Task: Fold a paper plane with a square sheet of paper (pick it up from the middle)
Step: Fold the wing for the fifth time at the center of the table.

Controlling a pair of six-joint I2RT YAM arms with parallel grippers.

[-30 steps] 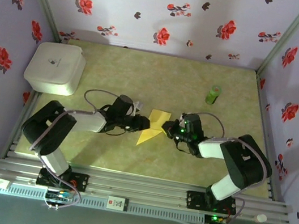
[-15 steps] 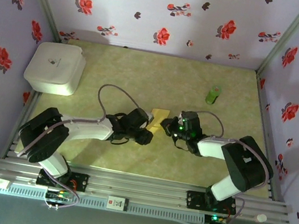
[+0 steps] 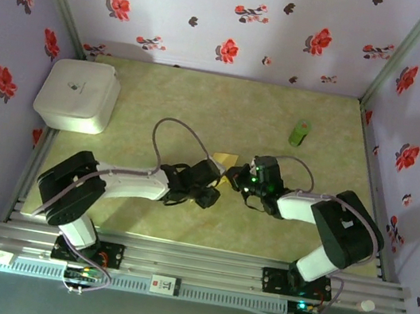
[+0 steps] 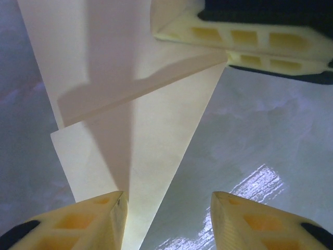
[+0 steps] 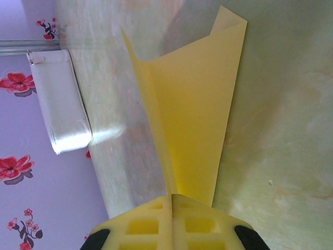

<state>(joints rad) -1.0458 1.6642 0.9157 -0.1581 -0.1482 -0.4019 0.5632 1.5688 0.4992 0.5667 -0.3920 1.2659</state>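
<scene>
R fingers [image 5: 151, 224] pinched shut on narrow end of the creased yellow paper [image 5: 197, 104], at middle of bench [image 3: 203, 99] btwn both arms. L fingers [image 4: 93, 219] spread apart low over it, one tip above paper, other above bare bench, gripping nothing.

Overhead: even, soft light; detail slightly coarse.
Left wrist: yellow sheet [image 4: 156, 146] washed to cream; a grey shadow band lies ahead of the left gripper [image 4: 167, 200] fingers [image 4: 93, 219]; white glare on the table [image 4: 260, 179] beyond one finger.
Right wrist: bright and saturated; right gripper [image 5: 170, 198] fingers [image 5: 145, 224] blurred; sheen on the white box [image 5: 65, 138].
</scene>
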